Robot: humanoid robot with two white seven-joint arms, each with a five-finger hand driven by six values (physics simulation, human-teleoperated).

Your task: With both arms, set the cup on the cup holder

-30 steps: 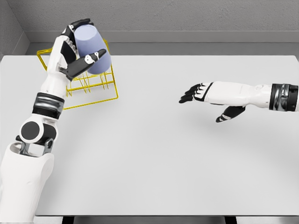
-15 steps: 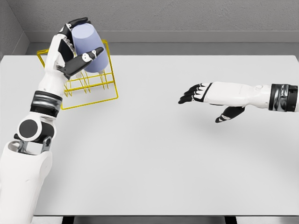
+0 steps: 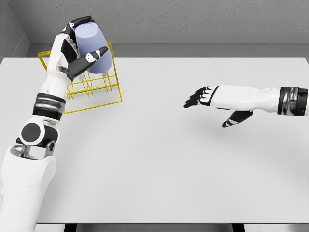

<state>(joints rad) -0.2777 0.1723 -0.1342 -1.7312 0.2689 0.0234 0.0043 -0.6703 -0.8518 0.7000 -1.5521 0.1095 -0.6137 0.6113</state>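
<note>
Pale lavender-blue cup (image 3: pixel 92 47), smooth, tapered and unmarked, narrower end uppermost, tilted, held over the yellow wire cup holder (image 3: pixel 82 83) at the far left corner of the white surface (image 3: pixel 169 159). Left robot hand (image 3: pixel 75 50) closed around the cup: dark fingers (image 3: pixel 79 22) over its top, thumb across the lower front. Right robot hand (image 3: pixel 212 102) held above the surface on the right, well apart from the cup, palm down, fingers extended and relaxed, grasping nothing.
</note>
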